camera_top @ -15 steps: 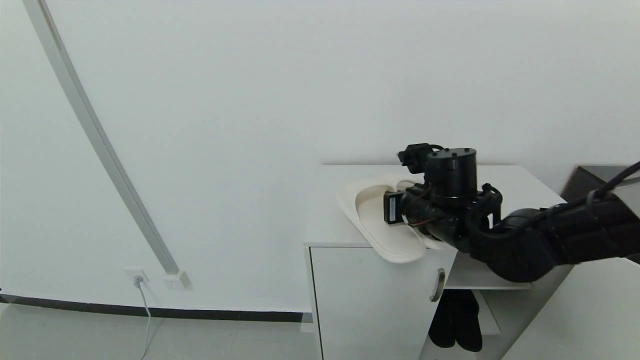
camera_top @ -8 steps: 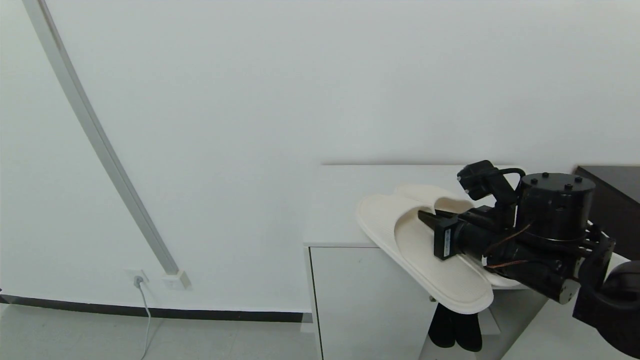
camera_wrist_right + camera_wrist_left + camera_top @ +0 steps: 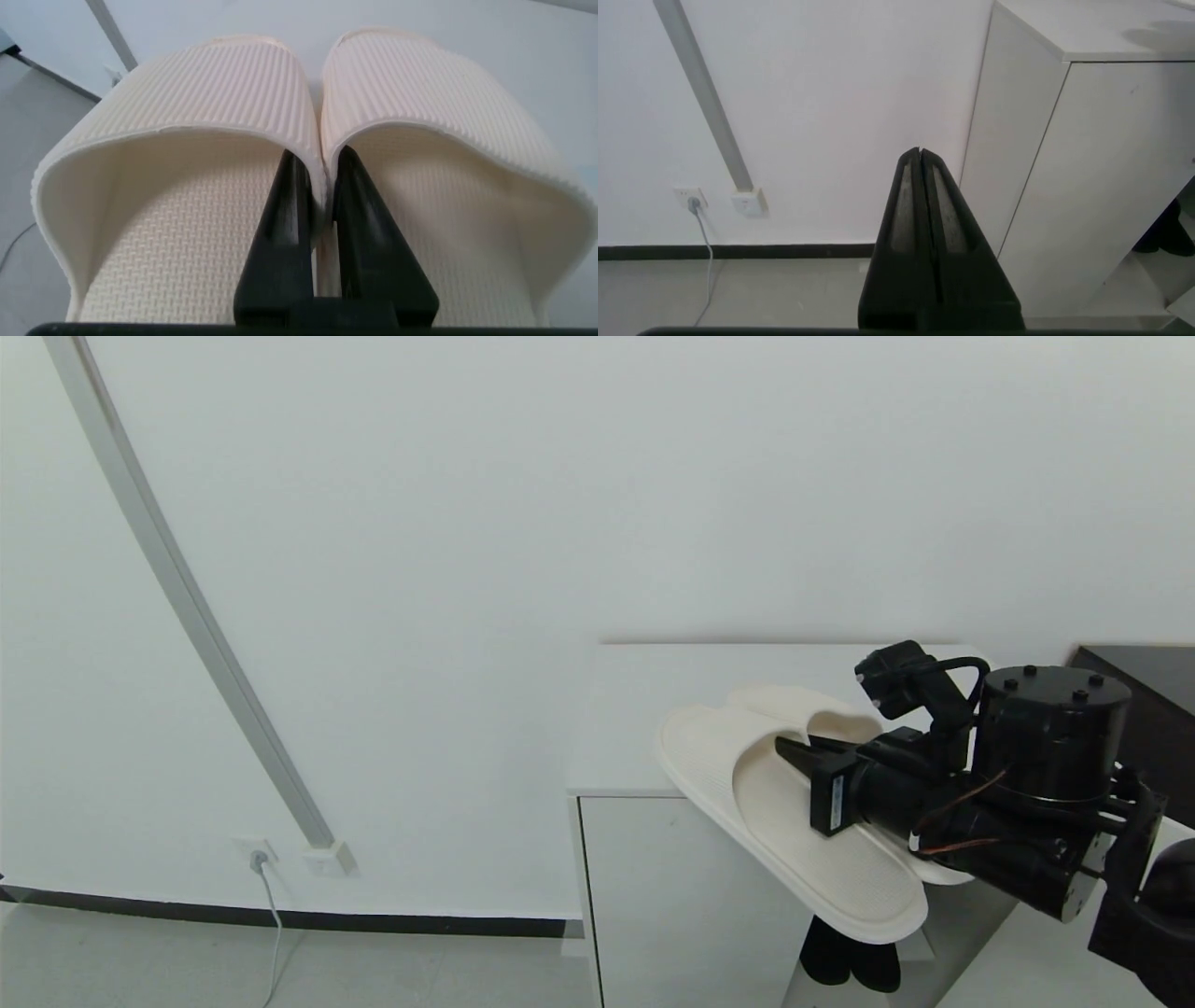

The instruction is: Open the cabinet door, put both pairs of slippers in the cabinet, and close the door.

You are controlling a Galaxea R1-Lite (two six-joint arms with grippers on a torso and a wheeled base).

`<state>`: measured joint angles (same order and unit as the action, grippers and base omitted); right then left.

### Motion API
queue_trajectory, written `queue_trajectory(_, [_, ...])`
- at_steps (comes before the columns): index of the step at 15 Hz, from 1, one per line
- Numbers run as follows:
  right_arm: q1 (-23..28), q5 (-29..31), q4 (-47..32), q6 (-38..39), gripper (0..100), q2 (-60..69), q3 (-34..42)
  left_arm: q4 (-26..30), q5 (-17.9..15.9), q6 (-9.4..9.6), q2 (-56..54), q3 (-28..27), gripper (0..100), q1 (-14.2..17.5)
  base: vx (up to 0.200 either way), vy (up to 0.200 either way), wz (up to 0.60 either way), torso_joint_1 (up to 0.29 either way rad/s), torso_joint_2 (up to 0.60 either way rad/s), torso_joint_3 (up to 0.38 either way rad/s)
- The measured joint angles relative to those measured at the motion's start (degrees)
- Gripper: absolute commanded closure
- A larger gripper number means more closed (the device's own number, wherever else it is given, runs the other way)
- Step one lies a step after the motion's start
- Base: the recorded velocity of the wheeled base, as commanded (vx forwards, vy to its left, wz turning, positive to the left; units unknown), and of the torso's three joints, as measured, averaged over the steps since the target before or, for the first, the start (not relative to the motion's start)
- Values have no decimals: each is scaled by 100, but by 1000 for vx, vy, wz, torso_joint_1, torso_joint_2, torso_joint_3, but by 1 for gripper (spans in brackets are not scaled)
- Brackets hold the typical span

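Observation:
My right gripper (image 3: 792,749) is shut on a pair of cream slippers (image 3: 803,831), one finger inside each strap, pinching the inner walls together (image 3: 320,177). The pair hangs in the air, toes over the top of the white cabinet (image 3: 653,709), heels sticking out past the cabinet's closed left door (image 3: 681,896). A black pair of slippers (image 3: 845,961) stands inside the cabinet's open right side, low down. My left gripper (image 3: 920,159) is shut on nothing, held low to the left of the cabinet (image 3: 1083,187), pointing at the wall.
A grey conduit (image 3: 177,588) runs diagonally down the white wall to a junction box and a socket with a cable (image 3: 257,859). A dark object (image 3: 1144,691) stands at the cabinet's right. The floor to the left is bare.
My right gripper carried the cream slippers right and toward me; over the last half second they barely shifted.

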<state>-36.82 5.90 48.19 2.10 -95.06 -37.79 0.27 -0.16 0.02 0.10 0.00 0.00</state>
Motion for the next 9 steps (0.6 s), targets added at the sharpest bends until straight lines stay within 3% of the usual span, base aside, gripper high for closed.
queue_trajectory(9, [-183, 9, -2, -5, 100, -59, 11, -2, -2, -10, 0, -10, 100, 0, -200, 0, 0, 3, 3, 3])
